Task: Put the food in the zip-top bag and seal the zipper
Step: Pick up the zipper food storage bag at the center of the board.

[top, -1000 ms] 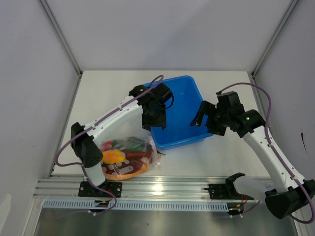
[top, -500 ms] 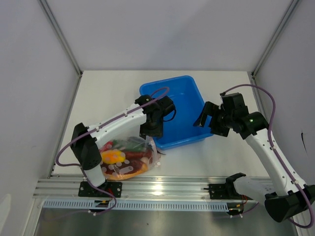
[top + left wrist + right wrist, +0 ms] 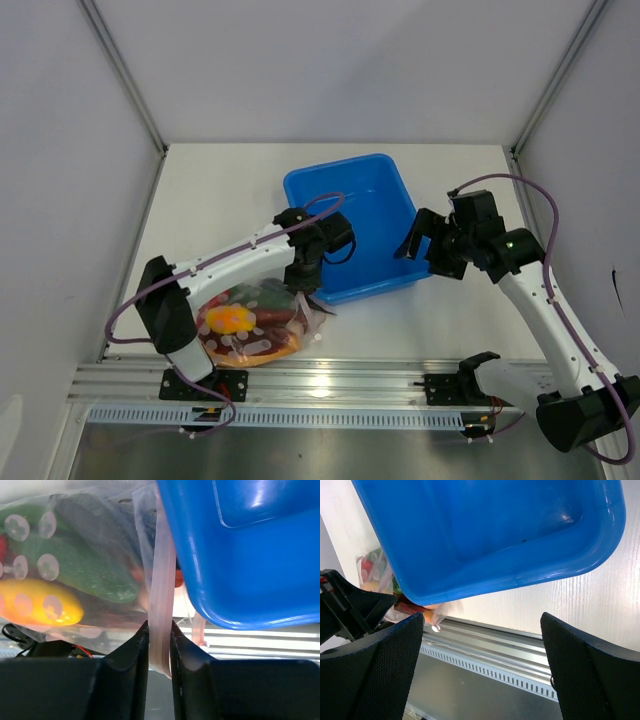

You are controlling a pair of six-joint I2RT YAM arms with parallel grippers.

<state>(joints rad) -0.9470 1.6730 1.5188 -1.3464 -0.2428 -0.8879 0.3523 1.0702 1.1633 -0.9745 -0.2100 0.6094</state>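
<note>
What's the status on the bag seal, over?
Left end effector pinched on zipper. Right end effector open, beside blue tub. Food inside zip-top bag. Tub crowds the bag's mouth.

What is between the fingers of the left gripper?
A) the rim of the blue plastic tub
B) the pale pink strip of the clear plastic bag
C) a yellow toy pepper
B: in the left wrist view the left gripper pinches the pale pink strip of the clear plastic bag.
</note>
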